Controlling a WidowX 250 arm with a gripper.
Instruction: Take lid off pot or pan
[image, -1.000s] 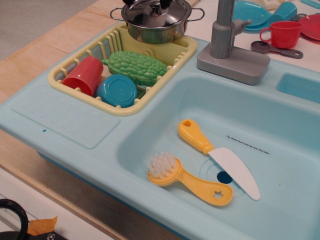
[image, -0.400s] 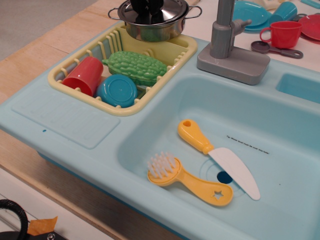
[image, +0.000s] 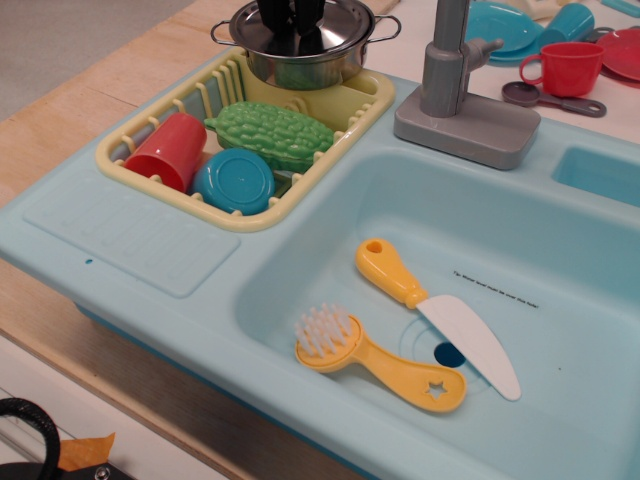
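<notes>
fingers (image: 290, 22) on lid (image: 335, 22), grip unclear

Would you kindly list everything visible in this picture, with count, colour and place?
pot: 1, steel, back of rack
lid: 1, steel, on pot
rack: 1, yellow, left of basin
cup in rack: 1, red
bowl: 1, blue, in rack
gourd: 1, green, in rack
knife: 1, yellow handle, in basin
brush: 1, yellow, in basin
faucet: 1, grey
sink: 1, light blue
mug: 1, red, far right
gripper: 1, black, over lid; jaws unclear
</notes>
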